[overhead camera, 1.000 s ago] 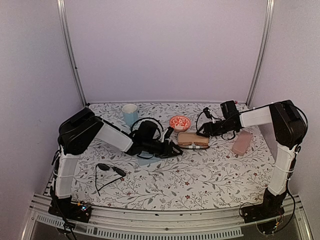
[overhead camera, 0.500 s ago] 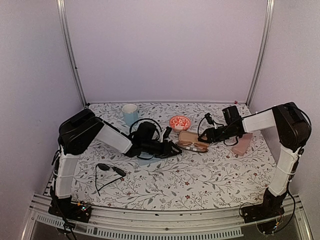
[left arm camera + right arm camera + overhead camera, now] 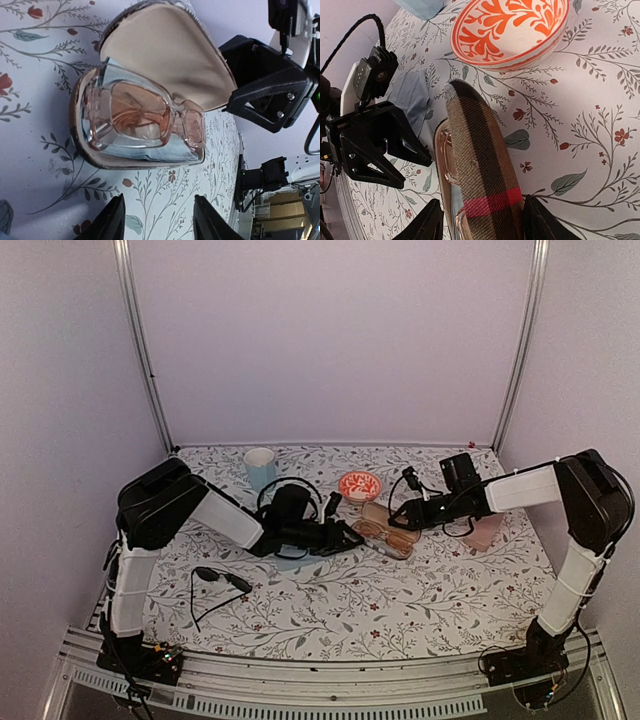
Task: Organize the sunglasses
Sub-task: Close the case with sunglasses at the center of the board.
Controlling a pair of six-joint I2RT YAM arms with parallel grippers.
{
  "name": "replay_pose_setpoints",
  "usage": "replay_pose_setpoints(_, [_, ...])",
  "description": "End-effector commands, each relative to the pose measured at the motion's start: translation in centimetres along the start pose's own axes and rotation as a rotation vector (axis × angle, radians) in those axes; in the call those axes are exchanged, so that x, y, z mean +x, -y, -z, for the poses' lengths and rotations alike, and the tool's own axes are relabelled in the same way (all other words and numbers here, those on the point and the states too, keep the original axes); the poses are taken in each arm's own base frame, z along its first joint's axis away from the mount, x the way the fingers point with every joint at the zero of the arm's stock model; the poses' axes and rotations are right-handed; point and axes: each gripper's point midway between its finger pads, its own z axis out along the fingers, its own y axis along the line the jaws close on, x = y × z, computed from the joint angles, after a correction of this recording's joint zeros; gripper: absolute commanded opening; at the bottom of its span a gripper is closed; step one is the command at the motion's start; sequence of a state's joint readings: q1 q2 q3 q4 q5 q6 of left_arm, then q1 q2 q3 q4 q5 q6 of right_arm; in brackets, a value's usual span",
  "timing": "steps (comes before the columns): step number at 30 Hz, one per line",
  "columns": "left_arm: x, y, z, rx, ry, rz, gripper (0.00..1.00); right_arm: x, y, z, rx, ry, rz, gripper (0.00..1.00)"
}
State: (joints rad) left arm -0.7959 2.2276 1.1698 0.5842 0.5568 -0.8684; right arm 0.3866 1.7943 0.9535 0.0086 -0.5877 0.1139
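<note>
The pinkish see-through glasses (image 3: 145,117) lie inside the open brown case (image 3: 385,537) on a blue cloth, with the lid (image 3: 165,50) raised behind them. My left gripper (image 3: 160,225) is open and empty just left of the case; it also shows in the top view (image 3: 348,533). My right gripper (image 3: 482,225) is open and straddles the plaid lid with its red band (image 3: 492,200); it also shows in the top view (image 3: 400,519). The black sunglasses (image 3: 220,580) lie unfolded at the front left, away from both grippers.
A pink oblong case (image 3: 485,531) lies to the right of the brown case. An orange patterned bowl (image 3: 360,484) and a light blue cup (image 3: 260,468) stand at the back. A blue cloth (image 3: 295,558) lies under my left arm.
My right gripper has moved toward the front onto the brown case's lid. The case now shows the pink glasses inside. My left arm has barely moved.
</note>
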Motion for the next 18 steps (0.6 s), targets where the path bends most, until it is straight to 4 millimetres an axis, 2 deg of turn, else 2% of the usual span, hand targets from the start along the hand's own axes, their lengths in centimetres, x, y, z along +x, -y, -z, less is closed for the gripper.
replay_pose_setpoints(1, [0.6,-0.3,-0.2,0.002,0.007,0.005,0.47,-0.7,-1.1,0.6,0.007,0.031,0.031,0.56])
replay_pose_setpoints(12, [0.9,-0.4,-0.4,0.008,0.011,0.014,0.46,-0.7,-2.8,1.2,0.008,0.053,0.049,0.57])
replay_pose_setpoints(18, [1.1,-0.5,-0.9,0.023,-0.001,0.027,0.43,-0.7,-3.1,1.1,0.013,0.051,0.045,0.51])
